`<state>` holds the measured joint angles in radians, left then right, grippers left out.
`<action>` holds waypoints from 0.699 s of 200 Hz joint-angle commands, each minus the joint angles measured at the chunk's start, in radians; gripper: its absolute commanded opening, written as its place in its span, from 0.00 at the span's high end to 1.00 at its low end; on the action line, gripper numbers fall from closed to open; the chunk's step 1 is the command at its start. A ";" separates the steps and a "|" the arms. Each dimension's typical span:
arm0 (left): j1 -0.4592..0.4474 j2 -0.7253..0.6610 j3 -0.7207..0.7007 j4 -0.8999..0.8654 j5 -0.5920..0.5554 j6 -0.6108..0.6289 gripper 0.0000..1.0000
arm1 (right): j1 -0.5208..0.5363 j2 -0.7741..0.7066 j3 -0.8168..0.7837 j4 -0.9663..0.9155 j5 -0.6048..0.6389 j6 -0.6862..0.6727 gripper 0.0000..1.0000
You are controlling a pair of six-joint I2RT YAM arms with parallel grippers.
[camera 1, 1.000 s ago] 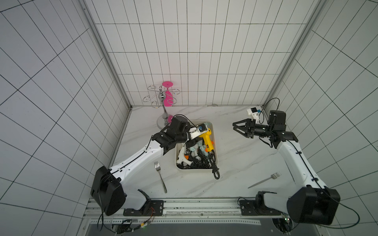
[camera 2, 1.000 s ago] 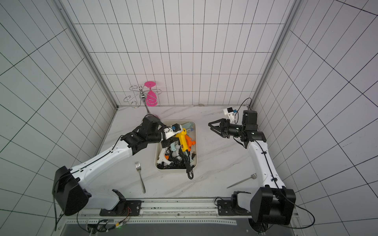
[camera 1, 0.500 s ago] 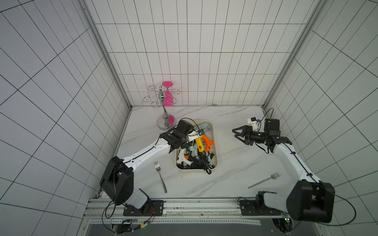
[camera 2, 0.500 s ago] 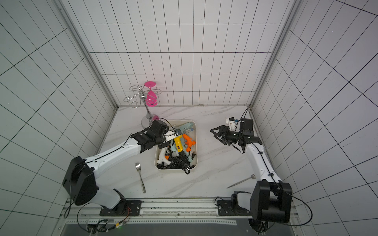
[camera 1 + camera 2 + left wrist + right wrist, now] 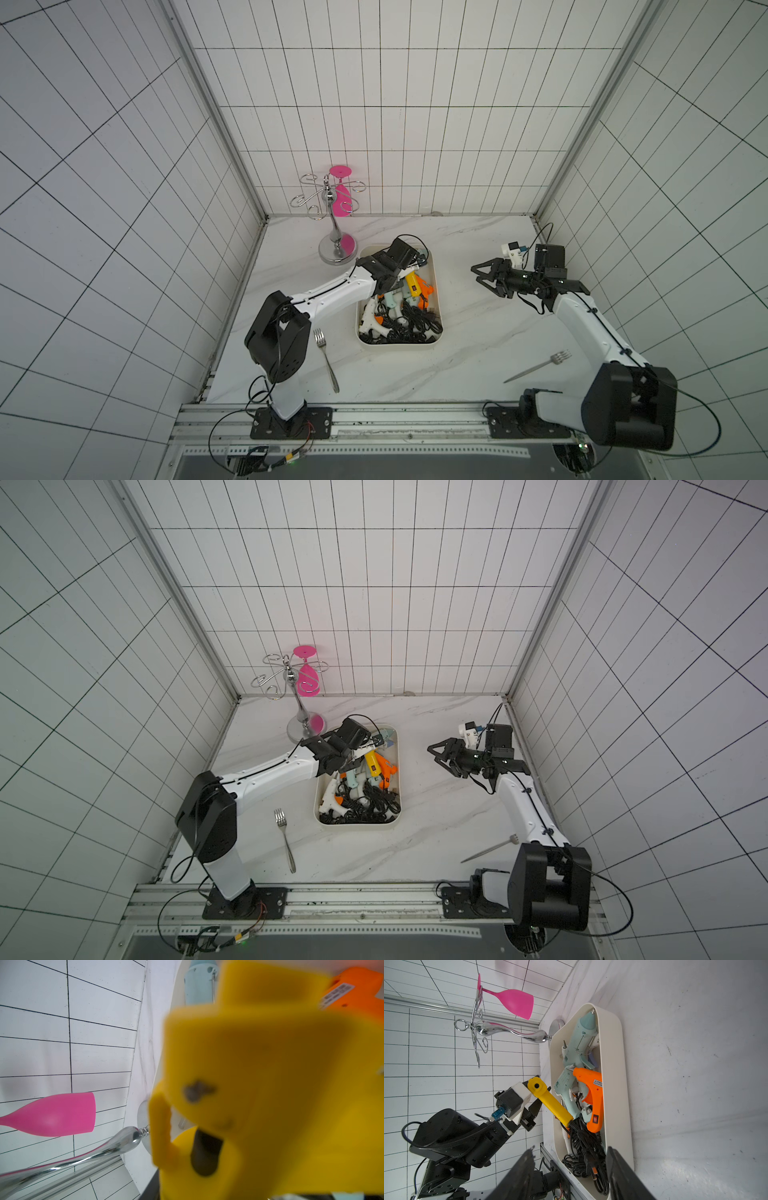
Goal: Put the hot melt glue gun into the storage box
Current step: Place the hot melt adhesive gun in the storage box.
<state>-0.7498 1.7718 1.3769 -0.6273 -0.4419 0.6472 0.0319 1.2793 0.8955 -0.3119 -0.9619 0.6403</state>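
In both top views: smooth cream plastic box (image 5: 398, 346) (image 5: 356, 823), rounded corners, low walls, on white marbled counter (image 5: 478, 332). Over its far half, left gripper (image 5: 400, 277) closed around yellow gun (image 5: 412, 284). Beside the box, right gripper (image 5: 476, 274) spread wide, holding nothing.

Left wrist view: blurred matte yellow gun (image 5: 270, 1084) very close; behind it orange gun (image 5: 353, 987) with white label, unreadable.

Right wrist view: yellow gun (image 5: 550, 1101) tilted, corded end down among black cables (image 5: 583, 1147) in the box (image 5: 618, 1064); on orange gun (image 5: 593, 1095) a triangle warning label, print seems "HOT MELT", and red switch (image 5: 595, 1119).
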 commanded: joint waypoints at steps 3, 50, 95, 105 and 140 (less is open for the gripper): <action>-0.059 0.001 -0.052 -0.043 -0.031 -0.002 0.81 | 0.007 0.010 -0.013 -0.013 -0.014 -0.068 0.42; -0.091 0.069 -0.049 -0.150 -0.068 -0.171 0.48 | 0.157 0.008 0.086 -0.116 0.140 -0.226 0.42; -0.108 0.099 0.047 -0.195 -0.107 -0.262 0.20 | 0.222 0.046 0.085 -0.051 0.225 -0.205 0.42; -0.108 0.089 0.062 -0.193 -0.130 -0.273 0.09 | 0.218 0.043 0.073 -0.030 0.245 -0.195 0.42; -0.108 0.013 0.157 -0.241 -0.115 -0.308 0.01 | 0.192 0.055 0.051 -0.014 0.280 -0.176 0.43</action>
<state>-0.8547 1.8603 1.4548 -0.8371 -0.5552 0.3927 0.2405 1.3209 0.9451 -0.3557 -0.7357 0.4580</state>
